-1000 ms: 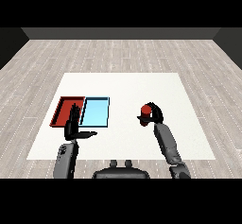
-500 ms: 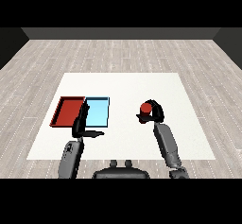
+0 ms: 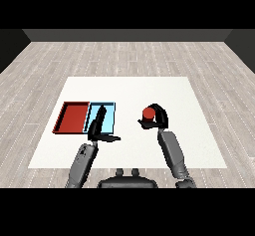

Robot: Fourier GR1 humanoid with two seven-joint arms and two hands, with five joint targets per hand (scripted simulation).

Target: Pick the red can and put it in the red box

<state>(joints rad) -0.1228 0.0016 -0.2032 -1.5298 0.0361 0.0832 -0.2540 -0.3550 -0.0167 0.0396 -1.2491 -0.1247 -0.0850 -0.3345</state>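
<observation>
Can grasped, not yet delivered
The right hand [image 3: 158, 119] curls round the red can [image 3: 148, 113], well right of the red tray [image 3: 72, 117]; the left hand [image 3: 98, 128] is open over the blue tray.

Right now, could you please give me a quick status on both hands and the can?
Right hand curled round red can, right of the trays. Left hand open, over blue tray. Red tray holds nothing; blue tray lies between it and can.

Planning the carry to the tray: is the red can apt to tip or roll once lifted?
The red can looks short and upright, so tipping seems unlikely. Its round side would probably roll if laid down. The right hand curls round it, which should steady it.
</observation>
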